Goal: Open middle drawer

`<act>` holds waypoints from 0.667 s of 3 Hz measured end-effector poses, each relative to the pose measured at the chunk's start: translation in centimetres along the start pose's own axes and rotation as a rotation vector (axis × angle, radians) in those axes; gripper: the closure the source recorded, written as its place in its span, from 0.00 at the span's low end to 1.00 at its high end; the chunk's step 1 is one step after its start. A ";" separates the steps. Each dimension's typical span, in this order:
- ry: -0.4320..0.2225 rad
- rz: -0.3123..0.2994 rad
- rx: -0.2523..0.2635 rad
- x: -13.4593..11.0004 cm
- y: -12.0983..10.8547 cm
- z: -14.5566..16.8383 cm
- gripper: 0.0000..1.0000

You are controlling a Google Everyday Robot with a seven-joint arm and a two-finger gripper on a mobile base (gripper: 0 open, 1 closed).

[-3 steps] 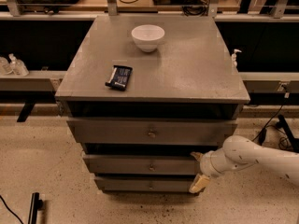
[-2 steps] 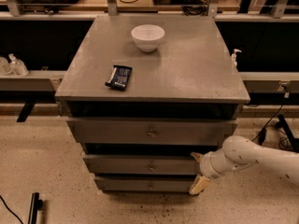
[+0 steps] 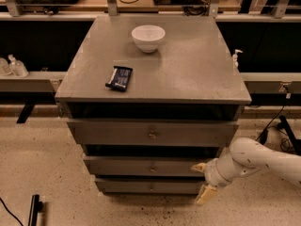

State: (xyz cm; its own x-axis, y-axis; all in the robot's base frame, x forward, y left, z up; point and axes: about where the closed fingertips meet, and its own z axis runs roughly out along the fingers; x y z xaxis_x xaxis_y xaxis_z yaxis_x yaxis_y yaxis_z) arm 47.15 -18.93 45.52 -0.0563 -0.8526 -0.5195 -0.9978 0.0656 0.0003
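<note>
1. One step was in hand: the approach. The tool (image 3: 197, 184) hung at the right end of the cabinet (image 3: 155, 69), low down and level with the two lower drawers. It held nothing.
2. Its two pale fingers (image 3: 199, 166) were spread apart, one above the other. The upper one pointed at the right end of the middle drawer (image 3: 122, 165), and the lower one angled down toward the floor (image 3: 42, 173). Whether the upper finger touched the drawer front could not be told.
3. The middle drawer sat second of three, between the top drawer (image 3: 117, 133) and the bottom drawer (image 3: 122, 186). Its front looked pushed in, so the pull seemed not yet begun.
4. The small round knob (image 3: 152, 169) at the middle of that front lay well to the left of the tool, at about the height of the upper finger. Nothing stood between them.
5. The next move would likely call for sliding the tool left along the front until the spread fingers bracketed the knob. It would then close on the knob and draw straight back, away from the cabinet.
6. The white arm (image 3: 254, 161) came in from the right, so a sideways reach looked possible without meeting the other drawers.
</note>
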 end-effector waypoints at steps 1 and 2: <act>-0.011 -0.033 0.003 -1.5 0.7 -1.0 0.01; 0.026 -0.074 0.041 -3.0 -0.1 -1.1 0.00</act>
State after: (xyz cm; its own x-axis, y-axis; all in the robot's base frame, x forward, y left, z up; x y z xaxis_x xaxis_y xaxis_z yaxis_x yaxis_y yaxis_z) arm 47.37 -16.97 48.05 0.0161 -0.8691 -0.4944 -0.9971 0.0229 -0.0727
